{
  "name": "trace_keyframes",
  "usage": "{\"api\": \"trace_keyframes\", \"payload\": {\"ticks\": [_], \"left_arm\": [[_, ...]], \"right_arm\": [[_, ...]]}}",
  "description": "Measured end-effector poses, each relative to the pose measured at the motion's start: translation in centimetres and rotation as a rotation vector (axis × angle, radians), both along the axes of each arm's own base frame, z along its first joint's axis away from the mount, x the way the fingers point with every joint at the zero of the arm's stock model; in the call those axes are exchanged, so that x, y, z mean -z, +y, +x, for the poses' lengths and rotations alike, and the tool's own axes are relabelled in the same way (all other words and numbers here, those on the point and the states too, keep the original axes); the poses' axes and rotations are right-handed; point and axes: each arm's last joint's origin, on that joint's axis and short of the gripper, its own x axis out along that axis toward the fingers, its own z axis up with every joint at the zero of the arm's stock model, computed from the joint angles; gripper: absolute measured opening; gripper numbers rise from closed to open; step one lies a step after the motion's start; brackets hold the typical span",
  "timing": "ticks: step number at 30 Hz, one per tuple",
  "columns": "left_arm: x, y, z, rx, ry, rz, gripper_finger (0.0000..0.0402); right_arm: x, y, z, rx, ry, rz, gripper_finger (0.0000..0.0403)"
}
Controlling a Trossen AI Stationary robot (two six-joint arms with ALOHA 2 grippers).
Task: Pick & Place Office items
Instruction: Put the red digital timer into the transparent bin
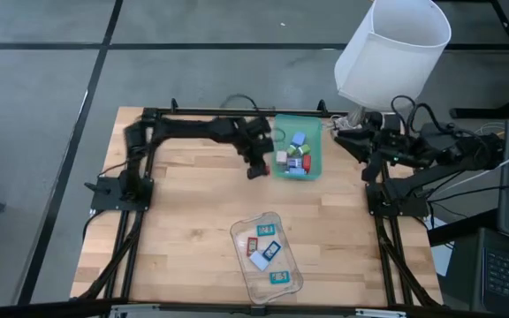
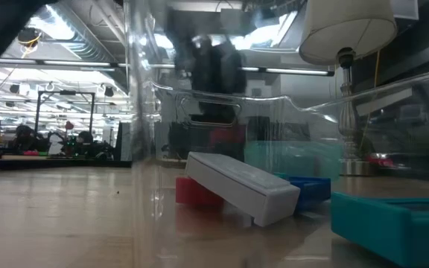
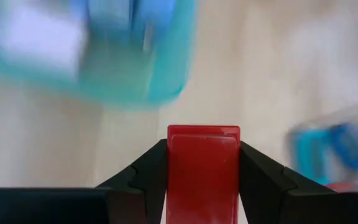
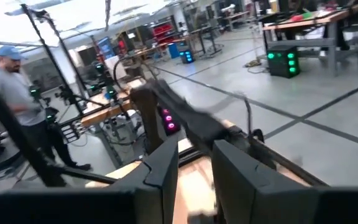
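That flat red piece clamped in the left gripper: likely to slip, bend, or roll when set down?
The red piece looks stiff, with straight edges and no bowing between the left gripper's fingers. Its glossy face may be slippery. Being a flat rectangle, it should lie still rather than roll.

2 trays: green tray, clear tray. Roughly 5 flat pieces in clear; chunky pieces in green uncountable. 1 lamp.
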Motion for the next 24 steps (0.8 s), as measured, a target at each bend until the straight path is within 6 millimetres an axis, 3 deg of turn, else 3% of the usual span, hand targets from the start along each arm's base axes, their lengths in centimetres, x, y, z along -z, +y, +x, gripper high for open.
{"api": "trace_keyframes", "payload": {"ticks": [4, 8, 11, 16, 20, 24], "left_arm": [[-6.1, -0.9, -1.3, -0.021, -0.146, 0.066, 0.0149], [-12.3, -4.5, -3.1, 0.009, -0.31, 0.066, 0.0149], [-15.2, -7.4, -4.5, 0.053, -0.374, 0.042, 0.0149], [-16.9, -12.4, -5.6, 0.196, -0.397, -0.092, 0.0149], [-16.0, -15.9, -5.2, 0.298, -0.368, -0.081, 0.0149], [-14.7, -17.9, -3.6, 0.355, -0.407, -0.024, 0.0149]], "right_arm": [[0.0, 0.1, -0.1, -0.041, -0.002, -0.005, 0.01], [0.0, 0.3, -0.1, -0.069, 0.006, -0.014, 0.01], [0.0, 0.4, -0.1, -0.083, 0.006, -0.014, 0.01], [-0.1, 0.6, -0.2, -0.12, -0.004, -0.007, 0.01], [-0.1, 0.9, 0.0, -0.136, -0.012, 0.016, 0.01], [-0.2, 1.7, 0.4, -0.173, -0.033, 0.034, 0.01]]}}
